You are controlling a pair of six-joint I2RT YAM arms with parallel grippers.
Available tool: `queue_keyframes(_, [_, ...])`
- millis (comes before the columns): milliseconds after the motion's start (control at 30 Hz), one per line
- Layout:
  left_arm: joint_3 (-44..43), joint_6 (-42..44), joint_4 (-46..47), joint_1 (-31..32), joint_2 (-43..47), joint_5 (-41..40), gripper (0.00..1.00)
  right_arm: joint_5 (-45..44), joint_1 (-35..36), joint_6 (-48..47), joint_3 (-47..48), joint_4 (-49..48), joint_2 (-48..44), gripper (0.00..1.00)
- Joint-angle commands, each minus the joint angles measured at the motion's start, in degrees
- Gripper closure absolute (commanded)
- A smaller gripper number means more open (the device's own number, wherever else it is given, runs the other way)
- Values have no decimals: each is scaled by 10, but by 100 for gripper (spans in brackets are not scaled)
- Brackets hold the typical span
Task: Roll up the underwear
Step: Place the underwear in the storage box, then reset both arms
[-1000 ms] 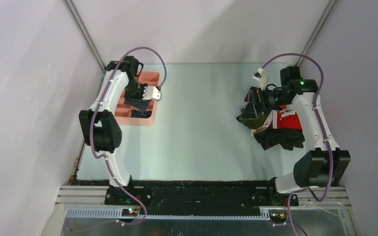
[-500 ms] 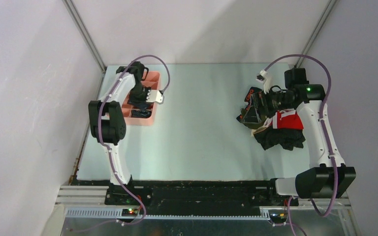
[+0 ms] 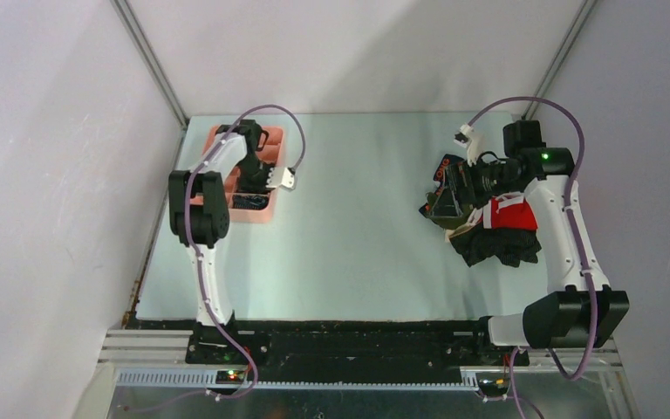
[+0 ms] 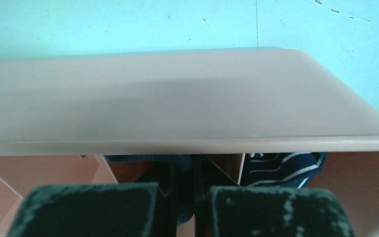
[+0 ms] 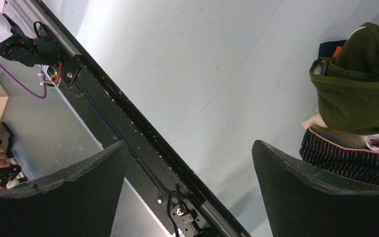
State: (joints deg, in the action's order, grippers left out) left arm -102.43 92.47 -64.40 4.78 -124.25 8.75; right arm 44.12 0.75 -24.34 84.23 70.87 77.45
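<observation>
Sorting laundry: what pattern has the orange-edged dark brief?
Thin white stripes; the brief shows best in right wrist view.

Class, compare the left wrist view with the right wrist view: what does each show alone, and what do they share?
Only left wrist: the pink tray, striped underwear inside it, the shut left pincer. Only right wrist: olive underwear, a pinstriped piece, the black rail, the open right pincer. Both: the pale green table.
</observation>
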Motion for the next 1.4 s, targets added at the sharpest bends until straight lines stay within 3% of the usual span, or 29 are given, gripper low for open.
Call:
queue_keyframes(0, [-13,-1,-22,-4,-27,17,97,-12,7,2,17,-6,4,1])
queue_keyframes(100, [-23,-20,-27,-11,-42,17,92,-19,8,2,19,-5,8,1])
queue_keyframes(200, [-14,-40,-14,-28,-41,32,73,-19,10,3,21,-7,10,1])
queue_keyframes(333, [24,-44,26,-38,-1,38,58,-22,8,1,31,-6,18,1])
queue_keyframes(767, [17,9,-70,-38,121,20,42,-52,-2,22,103,-11,51,0])
queue_keyframes(800, [19,6,-72,-38,135,17,36,-62,-2,25,113,-19,54,0])
queue_keyframes(833, [19,-1,-69,-39,148,17,24,-69,-2,36,119,-24,55,1])
queue_keyframes(933, [2,-108,-52,-39,188,52,19,-152,-2,87,143,-95,51,0])
queue_keyframes(967, [-4,-148,-25,-37,199,84,6,-187,-1,134,143,-119,49,1])
queue_keyframes(1033, [-18,-339,60,-34,235,129,1,-311,12,200,146,-199,47,1])
queue_keyframes(1067, [-14,-487,95,-35,264,150,1,-386,25,216,148,-214,50,0])
queue_keyframes(1100, [-8,-565,164,-35,279,157,1,-414,31,234,154,-234,53,1])
queue_keyframes(1133, [12,-702,198,-36,314,163,1,-469,45,237,156,-243,60,1])
queue_keyframes(1200, [69,-859,301,-36,377,159,1,-514,63,234,158,-268,68,1])
queue_keyframes(1267, [153,-947,445,-32,443,169,0,-530,82,216,164,-283,77,1])
queue_keyframes(1367, [235,-936,498,-5,514,128,1,-518,110,186,180,-289,93,0])
